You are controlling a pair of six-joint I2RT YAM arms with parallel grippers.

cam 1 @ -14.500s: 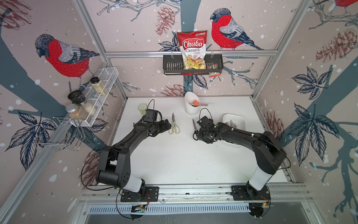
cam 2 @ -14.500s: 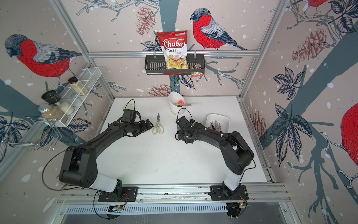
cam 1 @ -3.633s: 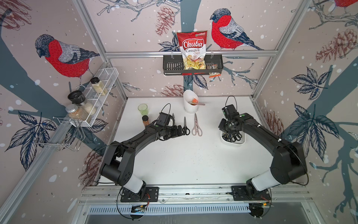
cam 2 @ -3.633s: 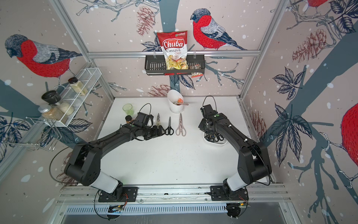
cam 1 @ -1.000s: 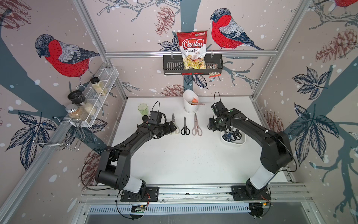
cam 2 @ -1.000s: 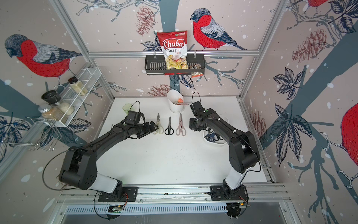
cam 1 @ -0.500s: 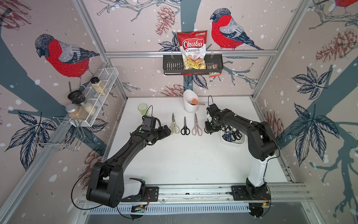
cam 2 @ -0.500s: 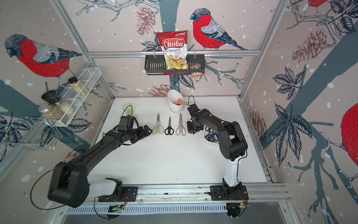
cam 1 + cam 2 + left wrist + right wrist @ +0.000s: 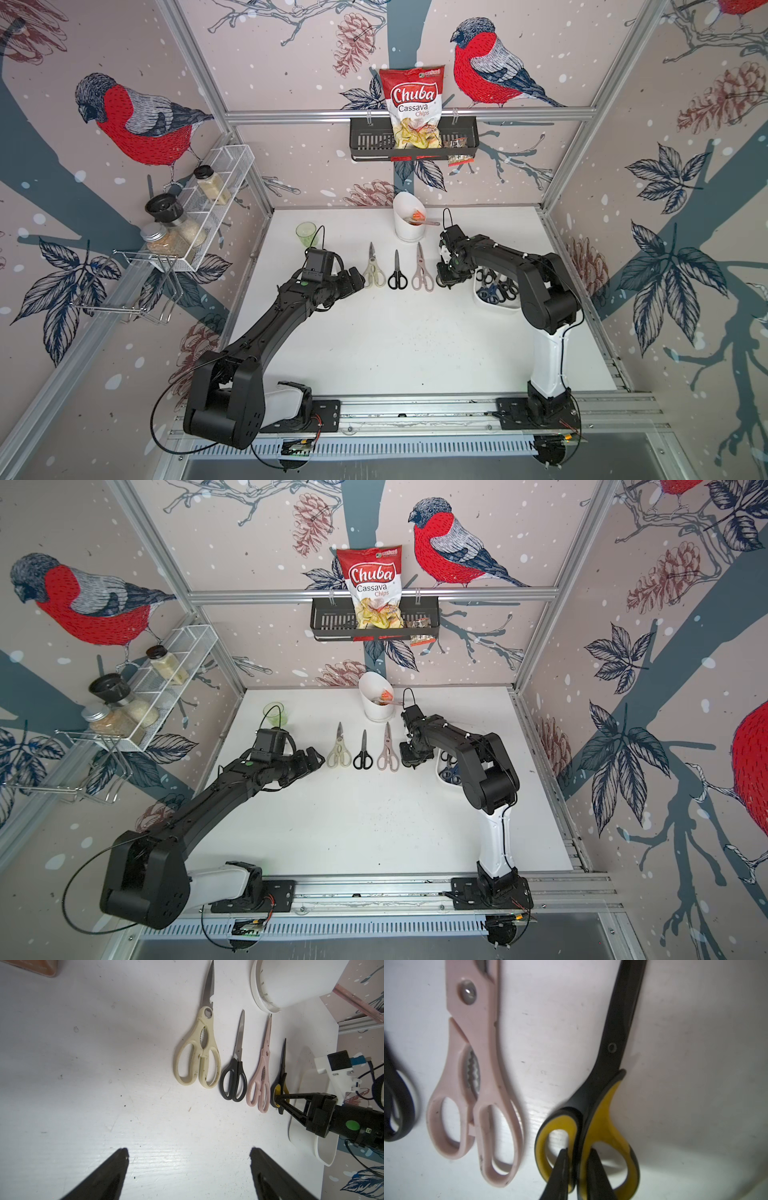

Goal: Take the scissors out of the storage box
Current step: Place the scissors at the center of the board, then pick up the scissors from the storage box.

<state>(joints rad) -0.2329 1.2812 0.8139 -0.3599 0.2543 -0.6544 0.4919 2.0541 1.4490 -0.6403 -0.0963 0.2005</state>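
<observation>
Nearside table (image 9: 395,340) free; scissors (image 9: 397,266), storage box (image 9: 496,306) crowd beyond.

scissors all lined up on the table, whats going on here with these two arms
The robot is moving scissors out of the storage box onto the table. The right claw is shut on the handle of the yellow-black scissors, holding them beside the pink pair at the end of a row with the black pair and cream pair. The left claw is open and empty, near the cream pair. Several dark-handled pairs lie in the box.
</observation>
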